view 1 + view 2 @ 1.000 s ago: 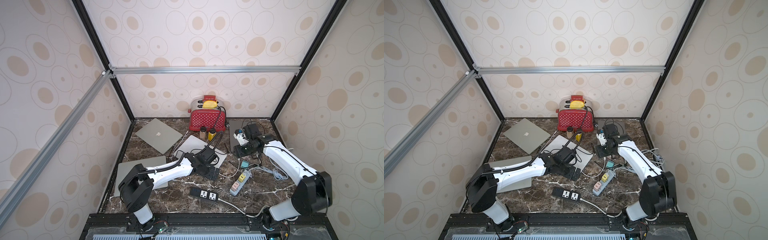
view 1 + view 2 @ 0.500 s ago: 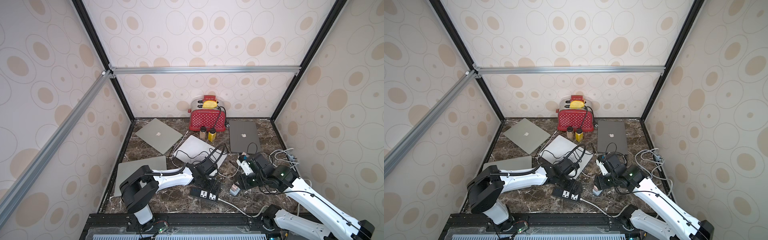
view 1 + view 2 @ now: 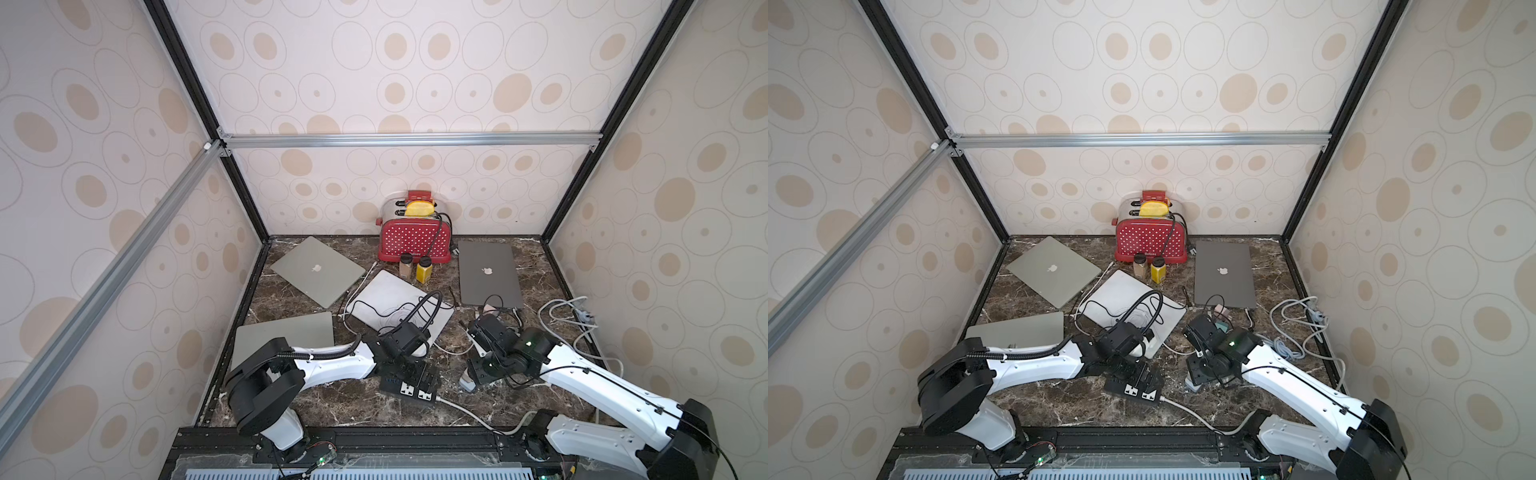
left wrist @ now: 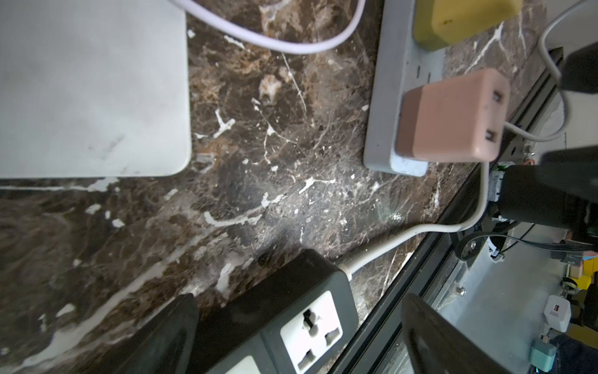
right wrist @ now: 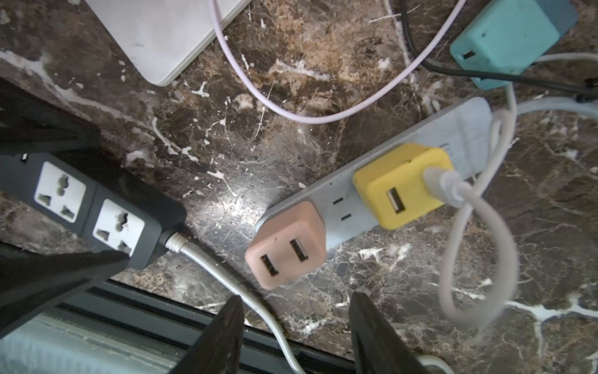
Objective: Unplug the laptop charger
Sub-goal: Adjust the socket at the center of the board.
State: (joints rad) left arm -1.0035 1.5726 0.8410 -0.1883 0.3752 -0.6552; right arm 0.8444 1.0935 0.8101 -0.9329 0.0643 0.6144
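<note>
The right gripper [image 5: 296, 302] has swung back from the far laptop [image 3: 488, 272] to the pink charger [image 5: 286, 244], jaws apart and empty. The left gripper [image 4: 297, 301], wide open, straddles the black strip [image 5: 155, 210]. Unplugging looks imminent.

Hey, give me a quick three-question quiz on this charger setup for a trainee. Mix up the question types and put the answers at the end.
1. True or false: the yellow adapter on the grey power strip has a cable plugged into it.
2. Which adapter sits at that strip's end, nearest the open right hand? A teal, B pink, C yellow.
3. Fill in: the open left hand straddles the ____ power strip without gripping it.
Key: 1 true. 2 B, the pink adapter. 3 black, meaning the black power strip.
</note>
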